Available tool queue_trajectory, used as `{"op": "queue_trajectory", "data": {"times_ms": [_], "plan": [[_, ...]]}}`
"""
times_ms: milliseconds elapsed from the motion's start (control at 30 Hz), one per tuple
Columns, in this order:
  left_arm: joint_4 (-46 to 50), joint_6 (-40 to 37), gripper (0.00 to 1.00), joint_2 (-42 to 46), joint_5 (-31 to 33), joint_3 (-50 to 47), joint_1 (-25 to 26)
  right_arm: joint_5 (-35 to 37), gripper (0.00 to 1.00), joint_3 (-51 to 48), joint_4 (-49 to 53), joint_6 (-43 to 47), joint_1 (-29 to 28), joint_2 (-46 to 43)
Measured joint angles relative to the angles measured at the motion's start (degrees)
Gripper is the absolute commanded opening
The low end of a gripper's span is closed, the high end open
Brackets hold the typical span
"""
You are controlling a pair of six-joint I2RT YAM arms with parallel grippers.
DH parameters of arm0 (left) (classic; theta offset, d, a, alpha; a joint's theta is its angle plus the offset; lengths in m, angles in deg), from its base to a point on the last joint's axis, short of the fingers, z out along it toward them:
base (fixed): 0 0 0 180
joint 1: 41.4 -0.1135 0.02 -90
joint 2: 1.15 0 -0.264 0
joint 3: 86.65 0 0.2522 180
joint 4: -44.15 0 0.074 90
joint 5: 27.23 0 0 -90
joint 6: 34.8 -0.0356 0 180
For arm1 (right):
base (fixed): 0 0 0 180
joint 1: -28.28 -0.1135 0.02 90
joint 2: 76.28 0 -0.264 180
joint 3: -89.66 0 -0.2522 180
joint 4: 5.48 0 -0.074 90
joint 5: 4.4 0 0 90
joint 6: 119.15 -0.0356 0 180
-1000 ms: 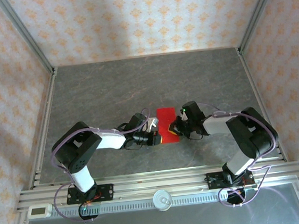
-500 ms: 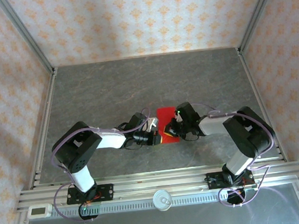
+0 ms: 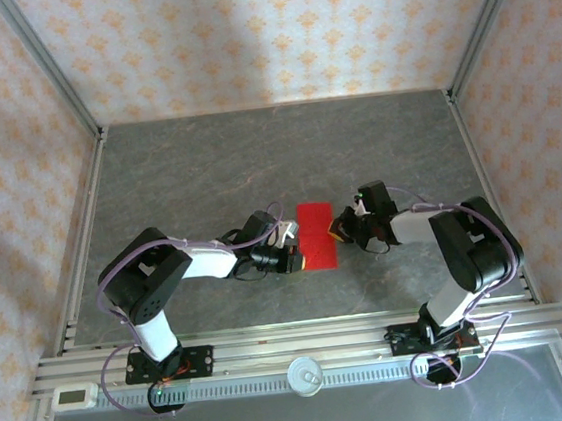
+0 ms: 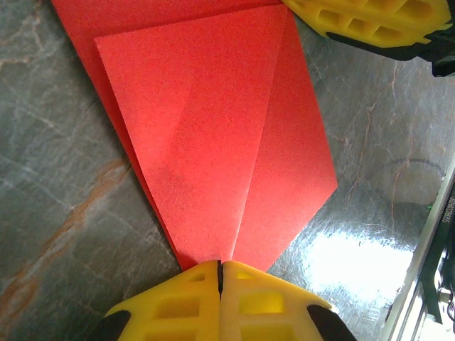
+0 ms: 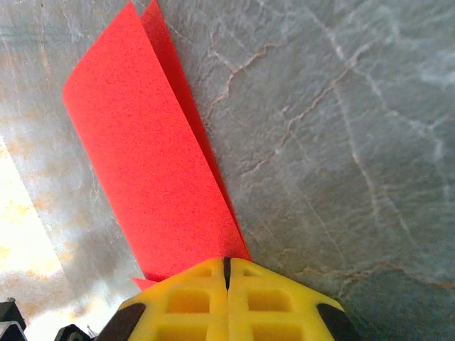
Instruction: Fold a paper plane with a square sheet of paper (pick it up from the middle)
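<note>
As left claw (image 3: 296,257), right claw (image 3: 337,233) touch sheet (image 3: 315,229) edges, table (image 3: 256,163) beyond open.

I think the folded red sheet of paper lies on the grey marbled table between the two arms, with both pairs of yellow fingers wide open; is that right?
Not quite: the wrist views show the left yellow fingers and the right yellow fingers shut tight. The folded red sheet of paper does lie on the grey marbled table between the arms.

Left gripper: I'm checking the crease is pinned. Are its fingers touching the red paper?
Touching. Left wrist view: the shut fingers sit on the paper at its tip, no gap.
</note>
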Motion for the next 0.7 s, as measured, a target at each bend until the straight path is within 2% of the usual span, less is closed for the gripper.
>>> {"op": "queue_trajectory", "data": {"times_ms": [333, 467, 700], "plan": [[1.44, -0.13, 0.00, 0.07, 0.07, 0.76, 0.00, 0.07, 0.00, 0.00, 1.51, 0.24, 0.15, -6.64], [1.60, 0.02, 0.00, 0.39, 0.20, 0.76, 0.07, 0.35, 0.07, -0.22, 3.02, 0.61, 0.13, -8.74], [6.16, 0.09, 0.09, 3.26, 2.99, 1.99, 0.52, 2.27, 0.25, -4.33, 7.23, 0.15, -1.20, -16.44]]}}
